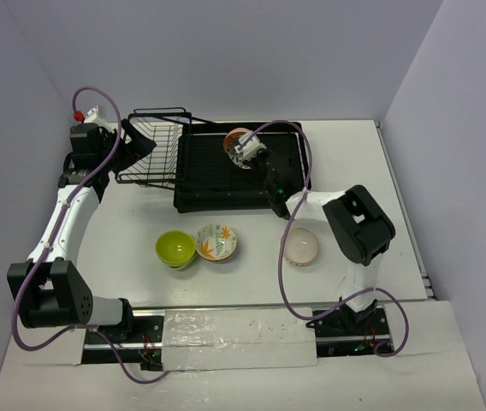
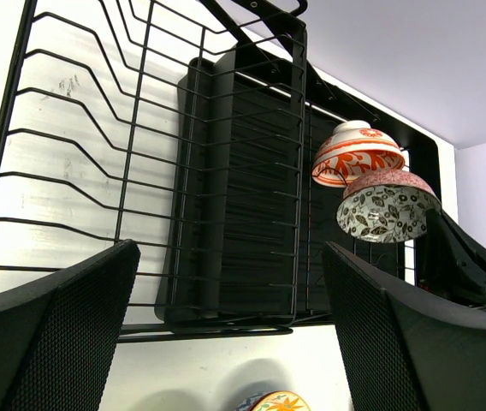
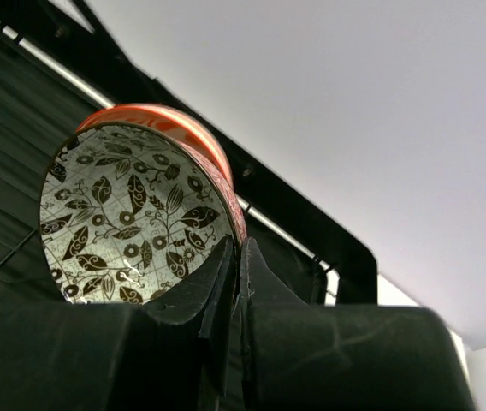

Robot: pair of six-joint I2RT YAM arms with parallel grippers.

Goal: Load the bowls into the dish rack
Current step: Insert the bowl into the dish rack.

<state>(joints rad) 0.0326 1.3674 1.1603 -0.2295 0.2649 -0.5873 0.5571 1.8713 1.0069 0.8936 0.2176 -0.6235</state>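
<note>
clamping the rim of the pink patterned bowl (image 3: 140, 214) between its two closed fingers, the right gripper (image 3: 234, 257) is holding that bowl tipped on edge over the slatted tray of the dish rack (image 1: 217, 184), toward the tray's far side. the bowl is showing a pink outside and an inside printed with black leaves on white, and its mouth is facing the right wrist camera. whether its lower edge is touching the slats cannot be told. in the left wrist view an orange-and-white outside is sitting just above a rounded leaf-printed surface, and the two belong to separate bowls. the left gripper (image 1: 136, 145) is hanging with its jaws spread wide and nothing between them, at the left edge of the wire basket (image 1: 153, 150) that is adjoining the tray's left side. three bowls are sitting upright on the table (image 1: 123, 223) in front of the rack. the lime green bowl (image 1: 175, 248) and the white bowl with orange leaves (image 1: 216, 241) are touching side by side, and the cream-pink bowl (image 1: 301, 247) is standing well apart to their right, near the right arm.
</note>
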